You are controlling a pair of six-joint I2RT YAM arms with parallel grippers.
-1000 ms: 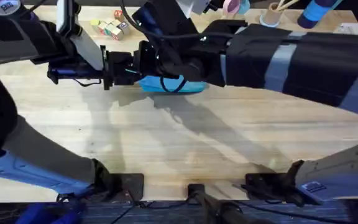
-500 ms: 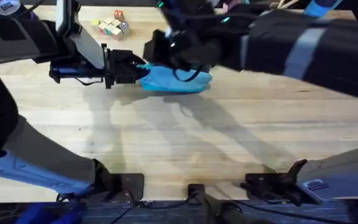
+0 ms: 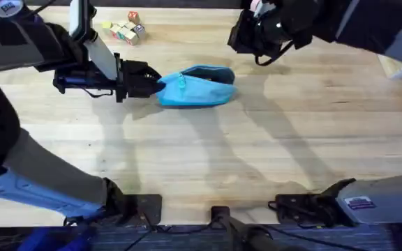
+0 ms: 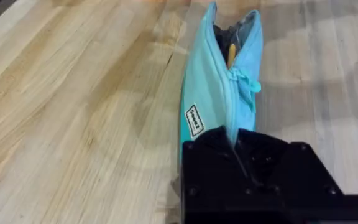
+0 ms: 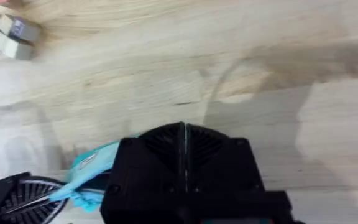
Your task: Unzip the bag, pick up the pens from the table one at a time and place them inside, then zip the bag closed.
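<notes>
**Left jaws clamped on the pouch's end, right gripper raised and closed**

At the near end of the light-blue pencil pouch [image 4: 219, 93], the left gripper [image 4: 238, 146] has its black fingers pressed together on the fabric, pinching the bag just below the zip line. From the left wrist, the zip runs away from the jaws along the pouch's top edge; its far stretch gapes open, and a slim yellowish tip shows inside the mouth, too small to name. A small teal pull tab [image 4: 252, 93] hangs at the side of the zip partway along, and a small printed label sits on the pouch's flank.

From overhead, the left gripper [image 3: 149, 80] reaches in from the left and meets the pouch's [image 3: 195, 87] left end, the pouch lying lengthwise on the wooden plank table [image 3: 208, 160], its right half bulging open.

The right gripper [image 3: 246, 38] hangs above the table beyond and to the right of the pouch, apart from it. In the right wrist view its two fingers [image 5: 184, 152] meet along a thin seam with nothing between them; to the left of them the pouch [image 5: 92, 165] and the left arm's gripper [image 5: 39, 196] appear.

A cluster of small coloured wooden blocks [image 3: 124, 29] rests near the table's far edge, well apart from the pouch; the same blocks [image 5: 10, 34] show in the right wrist view.
</notes>
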